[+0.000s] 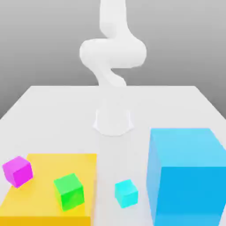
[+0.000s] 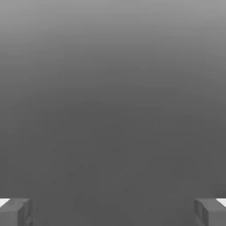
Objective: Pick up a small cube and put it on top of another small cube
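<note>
The small cyan cube [image 1: 126, 193] sits on the white table near the front, between a flat yellow slab [image 1: 57, 162] and a huge blue cube [image 1: 187, 174]. A green cube [image 1: 69, 190] and a magenta cube [image 1: 17, 171] rest on the slab, the magenta one at its edge on the exterior view's left. In the hand view my gripper [image 2: 113, 212] is open, its two grey fingertips [image 2: 17, 212] far apart with nothing between them against a plain grey background. The white arm [image 1: 112, 53] rises from its base behind the cubes.
The arm's round base [image 1: 113, 122] stands mid-table. The huge blue cube towers over the front part on the exterior view's right, close beside the cyan cube. The white table [image 1: 53, 110] stretches back behind the slab.
</note>
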Robot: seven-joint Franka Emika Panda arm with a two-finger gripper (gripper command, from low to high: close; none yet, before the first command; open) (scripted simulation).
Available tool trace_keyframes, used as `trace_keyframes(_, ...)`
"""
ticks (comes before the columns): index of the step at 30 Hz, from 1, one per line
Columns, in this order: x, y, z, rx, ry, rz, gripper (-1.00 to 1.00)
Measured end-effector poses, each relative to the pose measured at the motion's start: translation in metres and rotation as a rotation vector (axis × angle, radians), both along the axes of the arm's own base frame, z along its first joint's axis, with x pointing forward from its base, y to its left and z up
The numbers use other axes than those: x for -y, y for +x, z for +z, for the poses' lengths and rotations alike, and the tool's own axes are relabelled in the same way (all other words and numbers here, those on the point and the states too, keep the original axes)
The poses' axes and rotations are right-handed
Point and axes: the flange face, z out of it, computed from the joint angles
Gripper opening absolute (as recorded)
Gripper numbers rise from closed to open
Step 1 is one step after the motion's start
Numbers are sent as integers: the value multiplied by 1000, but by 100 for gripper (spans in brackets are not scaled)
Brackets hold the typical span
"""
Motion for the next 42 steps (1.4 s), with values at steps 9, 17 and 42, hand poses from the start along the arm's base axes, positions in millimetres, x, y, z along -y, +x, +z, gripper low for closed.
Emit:
trace_keyframes(9, 5, 93, -161, -359, -259, 90, 0)
trace_keyframes(17, 24, 118, -309, -651, -323, 316, 0)
trace_keyframes(42, -33, 29, -481, -571, -565, 1786, 0)
